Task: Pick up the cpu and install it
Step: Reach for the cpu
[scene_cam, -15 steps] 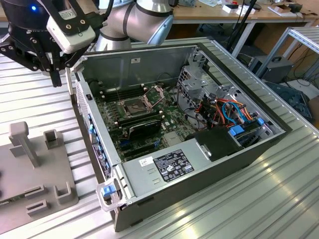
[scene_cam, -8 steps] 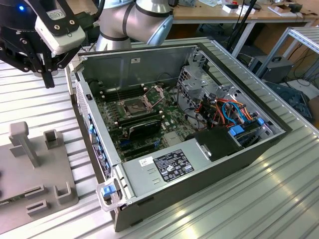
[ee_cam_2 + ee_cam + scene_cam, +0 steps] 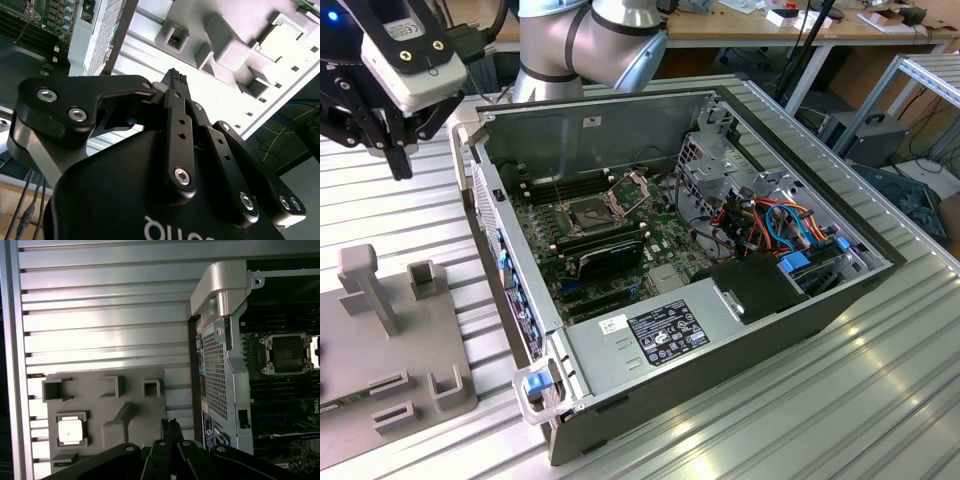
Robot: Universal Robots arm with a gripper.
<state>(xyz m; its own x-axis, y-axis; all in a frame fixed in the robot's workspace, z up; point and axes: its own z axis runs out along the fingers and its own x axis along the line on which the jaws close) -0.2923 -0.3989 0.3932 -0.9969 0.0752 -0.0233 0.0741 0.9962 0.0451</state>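
I have not yet picked anything up: the cpu (image 3: 70, 431) sits on the grey holder (image 3: 95, 405) beside the case (image 3: 220, 340), whose socket (image 3: 287, 354) is empty, and my gripper (image 3: 170, 425) hangs clenched on nothing outside it.

First wrist view: clipped by the bottom edge, the gripper (image 3: 170, 424) body behind its fingertips. Clipped by the right edge, the computer case (image 3: 220, 355) and the far side of the socket (image 3: 285, 354). Too small to make out any marking on the cpu (image 3: 69, 431); cannot tell how deep it sits in its recess of the grey fixture tray (image 3: 135, 410).

Second wrist view: hidden behind the black gripper body, much of the tray and table. Clipped at the top corner, the motherboard (image 3: 30, 25).

Exterior view: tray cut by the left edge.
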